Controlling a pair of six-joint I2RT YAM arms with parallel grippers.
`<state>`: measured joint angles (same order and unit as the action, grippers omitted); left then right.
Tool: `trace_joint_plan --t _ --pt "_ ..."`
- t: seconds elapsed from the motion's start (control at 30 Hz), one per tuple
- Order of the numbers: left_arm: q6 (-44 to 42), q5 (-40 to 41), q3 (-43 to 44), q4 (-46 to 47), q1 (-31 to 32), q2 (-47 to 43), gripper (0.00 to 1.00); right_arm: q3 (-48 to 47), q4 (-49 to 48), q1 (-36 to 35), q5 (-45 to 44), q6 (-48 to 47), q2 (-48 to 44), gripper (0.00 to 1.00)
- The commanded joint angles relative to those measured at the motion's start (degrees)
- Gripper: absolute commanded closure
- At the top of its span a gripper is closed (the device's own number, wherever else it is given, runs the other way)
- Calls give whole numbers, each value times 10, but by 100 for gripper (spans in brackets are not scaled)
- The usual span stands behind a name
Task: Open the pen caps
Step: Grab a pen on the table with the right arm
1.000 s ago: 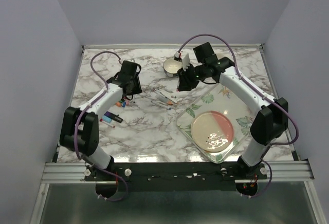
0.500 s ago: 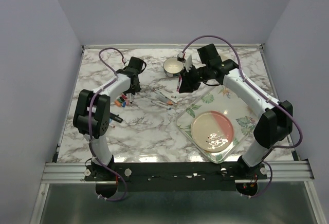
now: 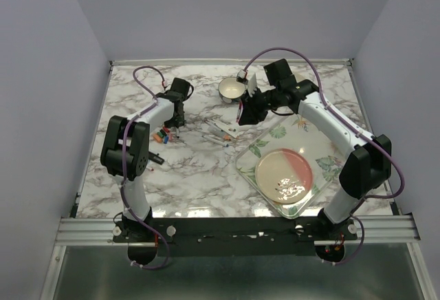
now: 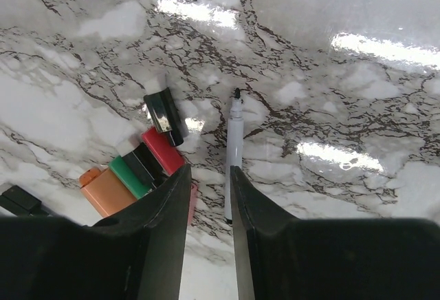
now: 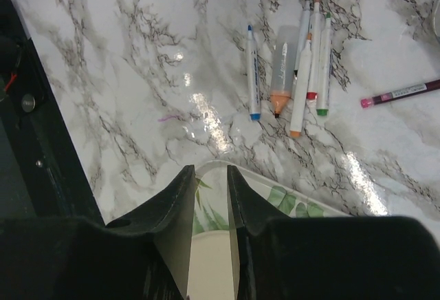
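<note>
Several loose pen caps, black, red, green and orange, lie in a cluster on the marble table; they also show in the top view. A white pen barrel with a bare black tip lies next to them. My left gripper hovers just above this pen's near end, its jaws a narrow gap apart and empty; it also shows in the top view. My right gripper is open a little and empty, above the tray's corner; it also shows in the top view. Several uncapped pens lie ahead of it.
A leaf-patterned tray holding a pink and cream plate sits at the right. A small bowl stands at the back middle. A pink pen lies apart from the group. A dark marker lies near the left arm.
My left arm has lowered and now points down over the caps and the pen. My right gripper has barely moved and is now still.
</note>
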<state>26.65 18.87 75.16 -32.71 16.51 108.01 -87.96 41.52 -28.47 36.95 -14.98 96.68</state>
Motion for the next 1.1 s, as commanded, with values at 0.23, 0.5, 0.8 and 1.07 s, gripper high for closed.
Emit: trace_joint_plan --t 0.23,0.5,0.8,1.07 --pt "-8 -33 9 -6 -3 24 66 9 -11 8 22 7 -13 68" --pt "-3 -68 -4 -1 -5 33 75 10 -11 10 29 7 -18 68" --pt "27 -180 -39 46 -4 2 88 10 -11 16 33 9 -22 68" --pt "54 -270 -52 105 19 0 88 12 -11 18 35 9 -21 68"
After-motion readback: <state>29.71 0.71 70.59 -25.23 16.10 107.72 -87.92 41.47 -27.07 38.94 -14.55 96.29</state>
